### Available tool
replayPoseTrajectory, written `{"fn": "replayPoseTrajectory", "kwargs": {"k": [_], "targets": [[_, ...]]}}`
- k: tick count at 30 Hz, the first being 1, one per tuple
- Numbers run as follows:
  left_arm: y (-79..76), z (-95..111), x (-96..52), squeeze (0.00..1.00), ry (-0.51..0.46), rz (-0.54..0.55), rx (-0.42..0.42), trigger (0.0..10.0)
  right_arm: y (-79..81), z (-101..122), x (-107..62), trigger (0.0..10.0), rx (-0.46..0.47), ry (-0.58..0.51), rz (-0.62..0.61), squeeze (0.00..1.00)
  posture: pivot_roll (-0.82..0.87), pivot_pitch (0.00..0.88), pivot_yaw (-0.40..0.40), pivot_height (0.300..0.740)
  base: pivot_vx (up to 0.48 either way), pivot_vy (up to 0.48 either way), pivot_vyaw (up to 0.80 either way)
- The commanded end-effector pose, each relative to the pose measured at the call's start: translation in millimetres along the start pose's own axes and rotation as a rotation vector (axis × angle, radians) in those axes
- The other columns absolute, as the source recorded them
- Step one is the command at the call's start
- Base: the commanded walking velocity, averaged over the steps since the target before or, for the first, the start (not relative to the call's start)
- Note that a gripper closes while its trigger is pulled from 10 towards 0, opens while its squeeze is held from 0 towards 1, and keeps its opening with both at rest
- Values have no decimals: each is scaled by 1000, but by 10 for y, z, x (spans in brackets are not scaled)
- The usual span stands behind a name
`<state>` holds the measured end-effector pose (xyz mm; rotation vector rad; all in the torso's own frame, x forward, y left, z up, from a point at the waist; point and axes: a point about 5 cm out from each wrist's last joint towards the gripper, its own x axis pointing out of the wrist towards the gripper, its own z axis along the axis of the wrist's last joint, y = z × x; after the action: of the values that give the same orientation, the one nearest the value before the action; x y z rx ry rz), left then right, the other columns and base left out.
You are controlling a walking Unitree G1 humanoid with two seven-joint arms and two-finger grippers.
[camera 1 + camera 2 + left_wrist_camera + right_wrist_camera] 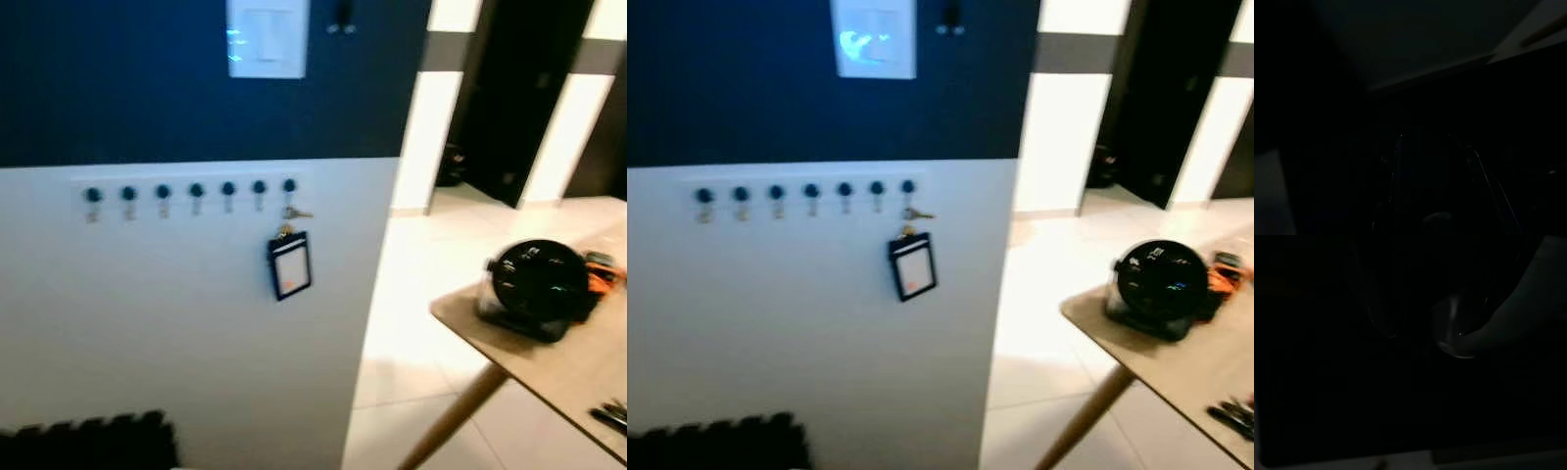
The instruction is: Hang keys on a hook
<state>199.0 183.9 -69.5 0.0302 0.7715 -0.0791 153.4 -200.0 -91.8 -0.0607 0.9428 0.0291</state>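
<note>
Shiny keys (295,213) with a flat black tag (290,264) hang from a round knob hook (289,186); I cannot tell how either claw stands.

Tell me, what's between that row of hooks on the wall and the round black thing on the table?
In the left eye view, the white wall's edge and a bare stretch of pale tiled floor separate the hooks from the black device.
</note>
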Motion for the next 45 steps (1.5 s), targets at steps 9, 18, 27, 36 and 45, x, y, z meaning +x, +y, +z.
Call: {"fn": "replayPoseTrajectory", "kwargs": {"k": [9,18,27,36,45], "targets": [[36,-41,-21,0,2,15,-9,10000,-6,63,12,10000,2,-25,6,0,46,28,-15,740,0,0,-800],[61,-24,-28,0,-23,30,-7,10000,52,153,37,10000,0,-57,17,0,51,29,-18,740,0,0,-800],[60,-23,-27,0,-25,28,-11,10000,86,198,46,10000,2,-77,28,0,50,28,-18,740,0,0,-800],[53,-22,-27,0,-29,24,-10,10000,75,211,45,10000,3,-85,32,0,52,29,-19,740,0,0,-800],[49,-25,-29,0,-34,25,-18,10000,82,224,46,10000,-1,-90,40,0,57,29,-25,740,0,0,-800]]}}
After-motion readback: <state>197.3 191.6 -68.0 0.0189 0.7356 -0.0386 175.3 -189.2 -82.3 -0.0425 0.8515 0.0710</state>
